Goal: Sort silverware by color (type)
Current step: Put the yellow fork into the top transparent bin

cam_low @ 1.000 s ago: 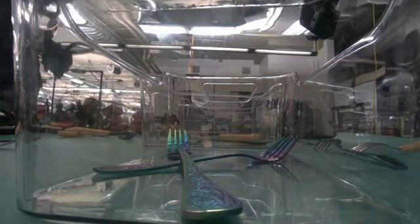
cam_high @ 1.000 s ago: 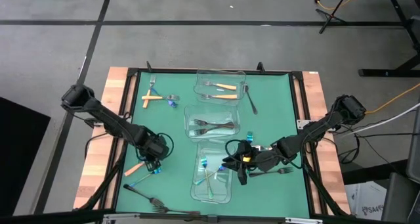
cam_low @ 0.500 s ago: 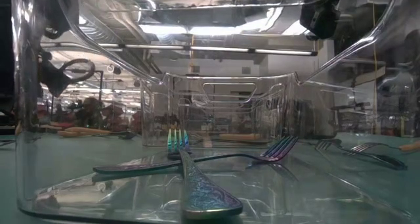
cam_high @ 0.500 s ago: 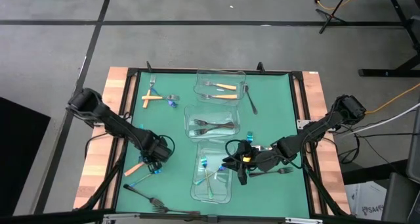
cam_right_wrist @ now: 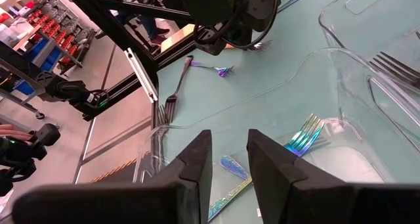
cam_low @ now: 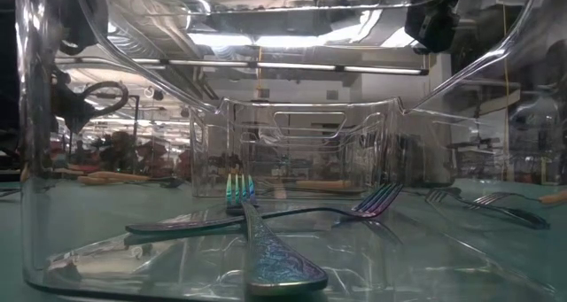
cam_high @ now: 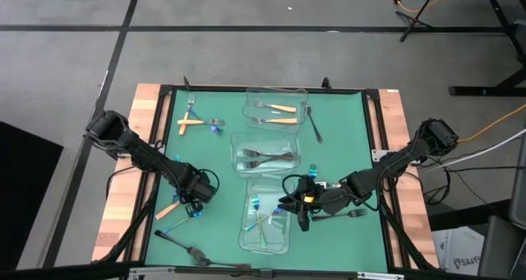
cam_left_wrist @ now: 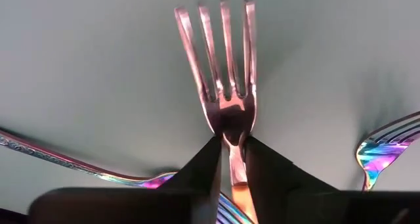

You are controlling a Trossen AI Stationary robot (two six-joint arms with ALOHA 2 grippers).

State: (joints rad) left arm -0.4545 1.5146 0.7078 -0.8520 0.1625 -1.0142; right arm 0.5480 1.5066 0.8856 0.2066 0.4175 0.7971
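Note:
My left gripper (cam_high: pixel 191 204) (cam_left_wrist: pixel 231 140) stands low over the mat's left near part and is shut on a silver fork with an orange handle (cam_high: pixel 168 210). Two iridescent forks (cam_left_wrist: pixel 387 145) (cam_left_wrist: pixel 157 179) lie on the mat beside it. My right gripper (cam_high: pixel 297 214) (cam_right_wrist: pixel 230 138) is open and holds nothing. It hovers at the right wall of the near clear container (cam_high: pixel 283 231), where iridescent forks (cam_right_wrist: pixel 303 135) lie on the bottom. The low view looks through that container at these forks (cam_low: pixel 266 240). My left gripper pinches the orange-handled fork between its two fingers at the neck (cam_left_wrist: pixel 231 122), just under the tines. The orange handle (cam_left_wrist: pixel 239 184) runs back between the fingers. The fingers come from above, pointing down, across the fork. The handle's free end (cam_high: pixel 163 213) lies on the mat.
Three clear containers stand in a row down the middle: the far one (cam_high: pixel 253 95) holds orange-handled forks, the middle one (cam_high: pixel 237 140) dark forks. Loose forks lie around: two crossed orange ones (cam_high: pixel 191 120), dark ones (cam_high: pixel 315 126) (cam_high: pixel 193 250) (cam_high: pixel 339 216), small blue ones (cam_high: pixel 216 129) (cam_high: pixel 312 169).
My left arm has swung a little, and its gripper has come slightly toward the near edge, down over the orange-handled fork. The right arm and the forks have kept still.

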